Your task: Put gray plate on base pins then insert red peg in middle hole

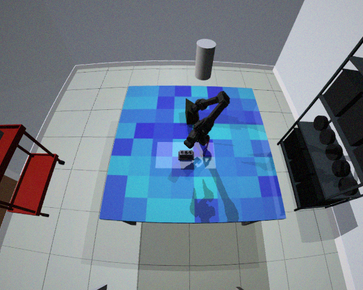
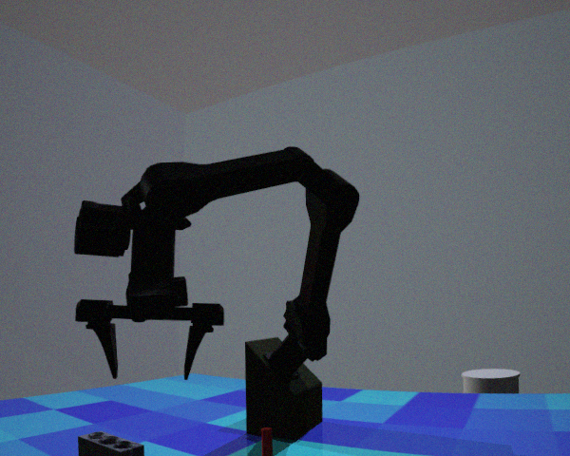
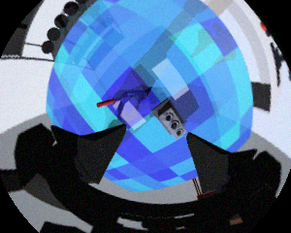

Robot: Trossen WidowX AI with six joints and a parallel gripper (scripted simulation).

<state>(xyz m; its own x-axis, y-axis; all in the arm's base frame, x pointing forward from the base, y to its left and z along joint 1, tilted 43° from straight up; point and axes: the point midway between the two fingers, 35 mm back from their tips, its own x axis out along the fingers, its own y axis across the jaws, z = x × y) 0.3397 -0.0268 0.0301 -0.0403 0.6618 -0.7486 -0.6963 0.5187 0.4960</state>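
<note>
The gray plate [image 1: 186, 153] [image 2: 109, 442] [image 3: 172, 120] sits on the base as one dark block with three holes on top, near the middle of the blue chequered table [image 1: 144, 193]. The red peg [image 2: 266, 436] [image 3: 109, 103] stands apart from it, close to the arm's base block [image 2: 282, 392]; in the wrist view it shows as a thin red line left of the plate. My gripper [image 1: 190, 142] [image 2: 149, 376] [image 3: 157, 131] is wide open and empty. It hangs well above the table, higher than the plate and a little behind it.
A gray cylinder [image 1: 205, 59] [image 2: 490, 380] stands beyond the table's far edge. A red cart [image 1: 6, 168] is on the floor at the left. A black shelf rack [image 1: 328, 162] with dark round objects stands at the right wall.
</note>
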